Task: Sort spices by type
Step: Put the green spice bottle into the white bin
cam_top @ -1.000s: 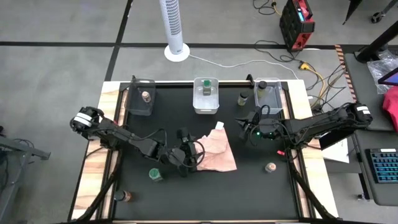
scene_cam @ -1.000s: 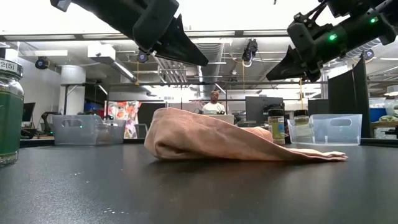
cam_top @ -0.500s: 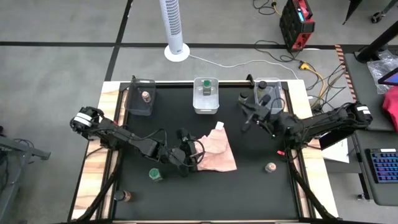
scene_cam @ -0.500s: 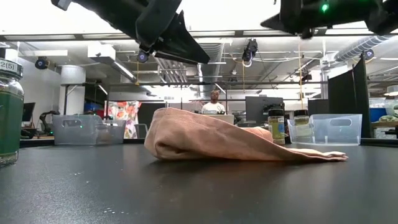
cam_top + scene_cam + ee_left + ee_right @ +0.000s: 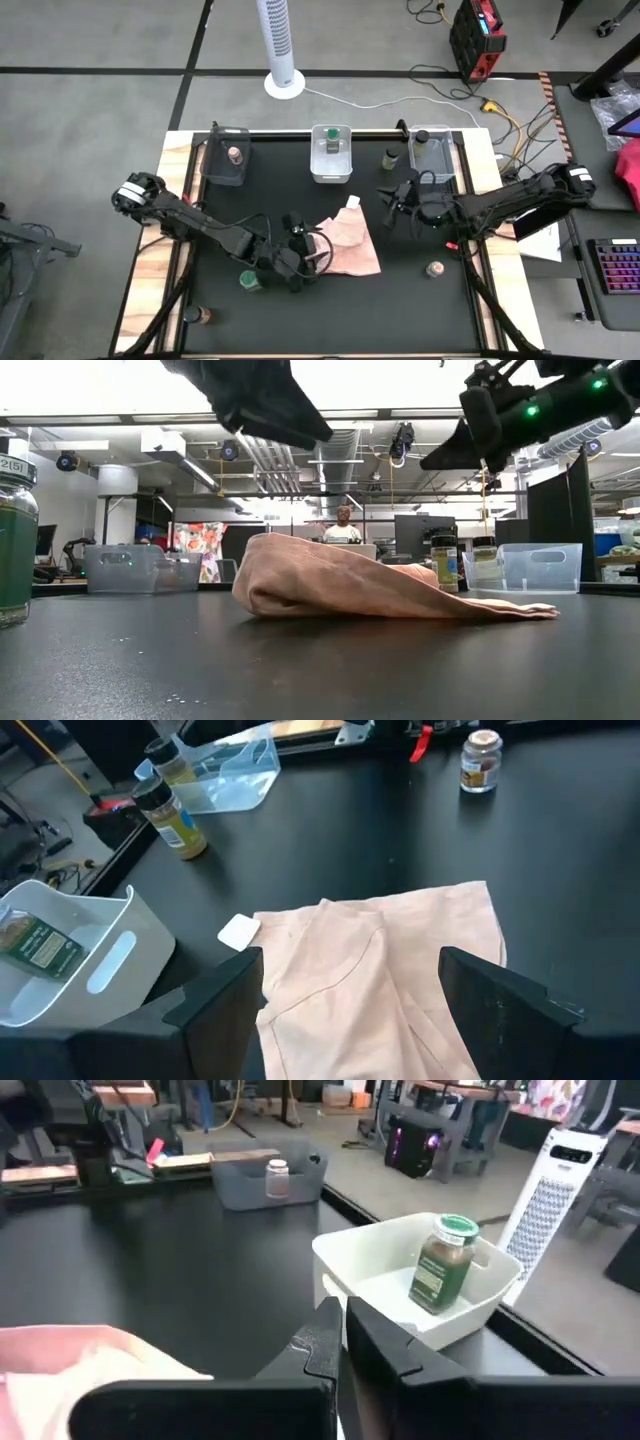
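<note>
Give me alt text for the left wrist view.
The open left gripper hovers over a rumpled pink cloth on the black table. Beyond stand a white bin holding a spice jar, a dark-lidded jar beside a clear bin, and a tan-lidded jar.

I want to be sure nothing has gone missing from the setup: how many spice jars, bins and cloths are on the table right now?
Spice jars: 7
Bins: 3
Pink cloth: 1
Total: 11
</note>
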Controlling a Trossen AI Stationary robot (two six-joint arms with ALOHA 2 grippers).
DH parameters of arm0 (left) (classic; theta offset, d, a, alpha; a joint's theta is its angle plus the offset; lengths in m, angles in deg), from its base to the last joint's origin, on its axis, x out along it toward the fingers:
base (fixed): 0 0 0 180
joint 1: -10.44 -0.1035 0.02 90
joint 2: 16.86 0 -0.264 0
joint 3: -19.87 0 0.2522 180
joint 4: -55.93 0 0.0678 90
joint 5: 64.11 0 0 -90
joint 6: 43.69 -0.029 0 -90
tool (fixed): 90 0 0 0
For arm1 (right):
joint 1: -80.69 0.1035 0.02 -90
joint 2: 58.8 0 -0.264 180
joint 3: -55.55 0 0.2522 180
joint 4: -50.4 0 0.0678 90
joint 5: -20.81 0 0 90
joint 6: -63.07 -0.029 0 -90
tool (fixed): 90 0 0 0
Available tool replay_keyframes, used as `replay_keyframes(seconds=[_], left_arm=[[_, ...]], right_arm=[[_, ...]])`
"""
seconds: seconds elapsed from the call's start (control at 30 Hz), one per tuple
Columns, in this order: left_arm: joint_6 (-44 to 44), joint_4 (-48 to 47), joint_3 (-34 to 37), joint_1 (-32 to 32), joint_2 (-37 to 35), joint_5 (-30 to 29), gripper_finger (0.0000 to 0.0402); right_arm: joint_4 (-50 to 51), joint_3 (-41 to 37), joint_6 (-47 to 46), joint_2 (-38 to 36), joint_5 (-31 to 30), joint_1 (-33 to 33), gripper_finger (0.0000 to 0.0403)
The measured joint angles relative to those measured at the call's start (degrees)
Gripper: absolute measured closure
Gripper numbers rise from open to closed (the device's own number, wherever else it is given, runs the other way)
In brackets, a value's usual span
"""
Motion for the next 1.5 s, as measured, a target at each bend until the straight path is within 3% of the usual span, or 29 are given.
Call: replay_keyframes(seconds=[0.17,0.27,0.47,0.67,1.1,1.5], left_arm=[[1.4,-9.6,-5.4,0.2,0.0,0.0,0.0117],[5.8,-22.0,-9.1,1.0,0.0,0.6,0.0117],[24.0,-49.1,-18.2,3.5,0.0,9.2,0.0117],[35.4,-64.6,-23.0,8.9,0.0,19.3,0.0117],[52.2,-67.3,-25.8,19.6,-0.1,23.1,0.0117],[70.0,-69.5,-25.9,23.7,-0.1,35.5,0.0117]], right_arm=[[-16.5,0.0,8.9,1.1,-3.5,0.0,0.039],[-23.0,0.0,14.4,0.8,-3.6,0.0,0.039],[-12.8,0.1,8.6,-0.4,-2.9,0.1,0.039],[-2.9,-0.1,0.4,1.2,-3.1,0.1,0.039],[-3.1,-0.1,0.1,3.0,-3.0,0.1,0.039],[-3.1,-0.1,0.8,3.0,-3.0,0.1,0.039]])
